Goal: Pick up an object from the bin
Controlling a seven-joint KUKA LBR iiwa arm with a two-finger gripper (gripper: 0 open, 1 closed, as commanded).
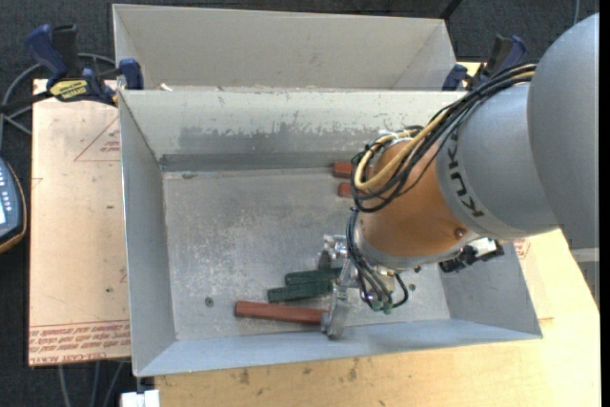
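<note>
gripper (335, 317) low at bin (143, 205) 6 o'clock, tip by right end of red-brown stick (278, 311); dark green block (305, 284) at its 10 o'clock. Claw state: cannot tell. Low pose likely targets stick, flat on floor.

The grey metal bin (219, 224) has a scuffed, mostly bare floor. Near its front wall lie a red-brown stick (276, 311) and, just behind it, a dark green piece (303, 284). Two small orange-red pieces (340, 170) sit by the back wall.
</note>
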